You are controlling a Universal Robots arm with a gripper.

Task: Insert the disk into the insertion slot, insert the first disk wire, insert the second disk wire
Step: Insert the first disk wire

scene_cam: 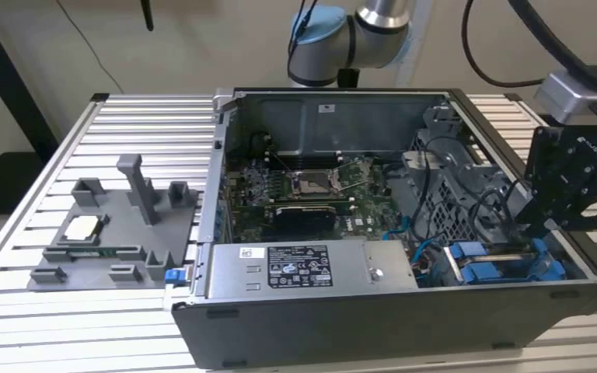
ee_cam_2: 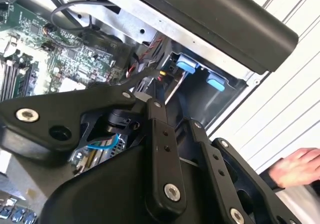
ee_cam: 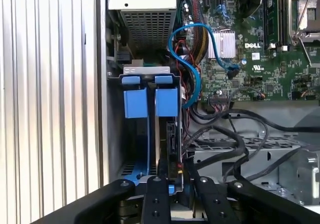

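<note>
The disk (ee_cam: 167,129) stands on edge in the insertion slot (ee_cam: 113,134) at the case's front corner on the exterior view's right. Its blue carrier front (ee_cam: 166,102) sits level with the other blue-fronted carrier (ee_cam: 135,102) beside it. My gripper (ee_cam: 173,176) is at the disk's near end, its black fingers (ee_cam: 155,194) closed on either side of the carrier edge. The second wrist view shows the same: the disk (ee_cam_2: 172,88) runs from the fingers toward the blue tab (ee_cam_2: 186,64). In the exterior view the gripper (scene_cam: 540,227) hangs just above the bay.
A loose blue wire (ee_cam: 192,77) and black cable bundles (ee_cam: 225,134) lie beside the bay. The silver power-supply box (scene_cam: 298,268) fills the case front. A grey fixture plate (scene_cam: 112,233) sits at the exterior view's left. A person's hand (ee_cam_2: 295,168) is outside the case wall.
</note>
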